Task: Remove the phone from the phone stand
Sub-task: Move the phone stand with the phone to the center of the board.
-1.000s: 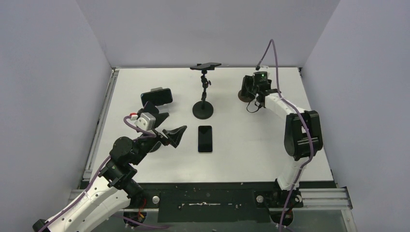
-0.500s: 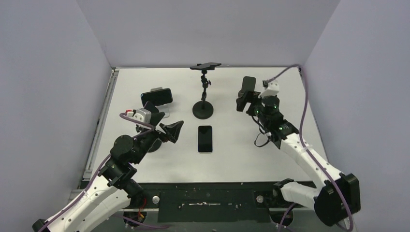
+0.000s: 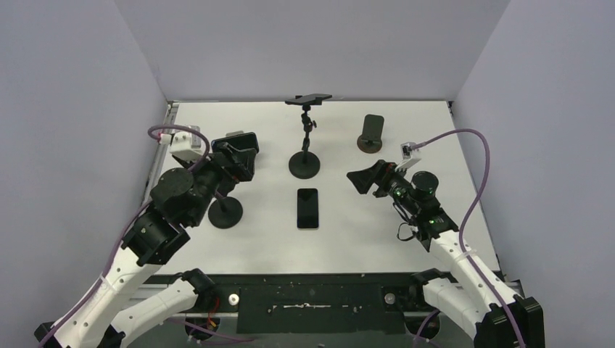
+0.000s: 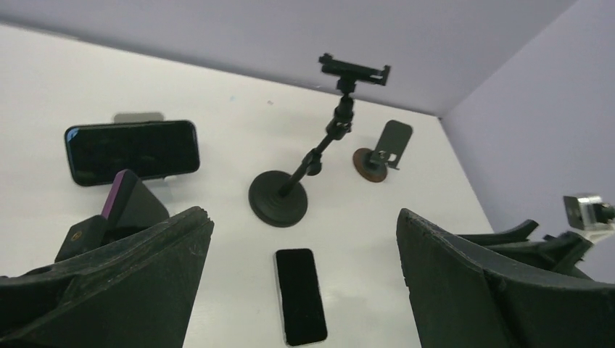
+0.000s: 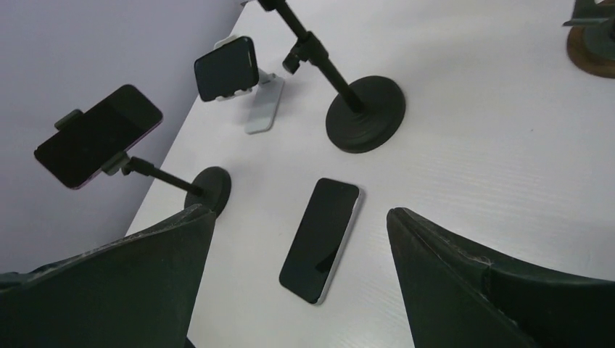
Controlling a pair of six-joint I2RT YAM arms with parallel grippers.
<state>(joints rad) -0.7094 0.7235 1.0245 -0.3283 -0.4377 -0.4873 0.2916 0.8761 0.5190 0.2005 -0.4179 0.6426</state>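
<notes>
A black phone sits sideways in a white stand at the back left; it also shows in the left wrist view and the right wrist view. A second phone with a purple edge is clamped on a black stand with a round base. My left gripper is open and empty beside these two, covering most of the clamped phone from above; it also shows in the left wrist view. My right gripper is open and empty right of centre, facing left; it also shows in the right wrist view.
A third phone lies flat, screen up, at the table's middle. A tall black stand with an empty clamp stands behind it. A small empty stand on a brown base is at the back right. Walls close three sides.
My left arm moved a little up and left, staying beside the two phone stands. My right arm drew back from the small brown stand to the right of centre.
</notes>
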